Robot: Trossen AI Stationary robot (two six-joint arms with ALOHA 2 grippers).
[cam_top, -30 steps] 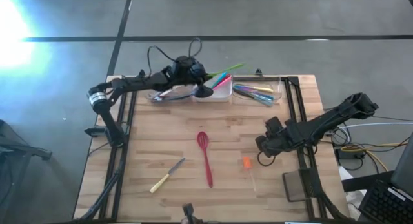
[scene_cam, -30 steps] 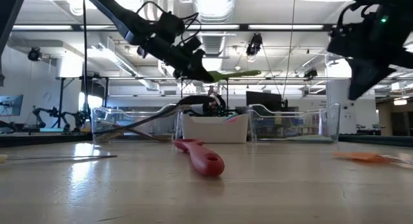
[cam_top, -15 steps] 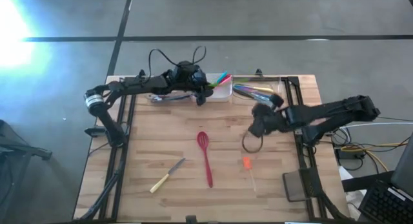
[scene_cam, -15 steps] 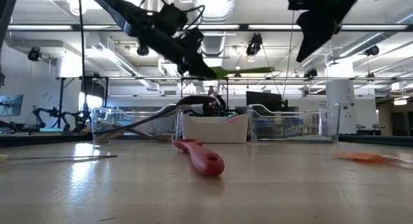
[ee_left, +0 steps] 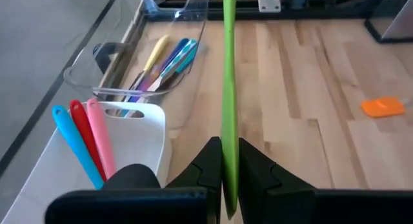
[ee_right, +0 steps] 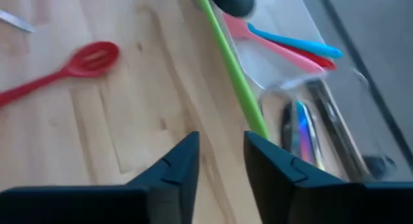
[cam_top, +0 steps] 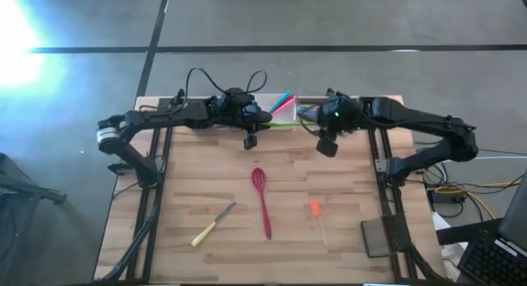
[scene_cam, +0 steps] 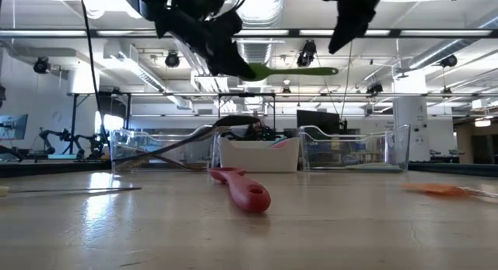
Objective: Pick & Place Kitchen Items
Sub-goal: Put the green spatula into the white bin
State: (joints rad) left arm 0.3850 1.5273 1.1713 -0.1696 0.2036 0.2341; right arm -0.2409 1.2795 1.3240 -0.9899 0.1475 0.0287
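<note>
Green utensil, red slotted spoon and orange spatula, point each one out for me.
green utensil (ee_left: 228,88), left wrist view, middle of its handle
red slotted spoon (cam_top: 263,205), high view, on its handle
orange spatula (cam_top: 314,208), high view, on its head

- Site type: robotics laboratory or industrial test hall.
- Ceiling (scene_cam: 257,36): exposed beams, ducts, long strip lights.
- Floor (cam_top: 329,22): bare grey concrete marked with dark lines.
- Background: another robot arm (scene_cam: 58,138) on a stand.
- Work station: wooden tabletop (cam_top: 288,236) in a black metal frame.
</note>
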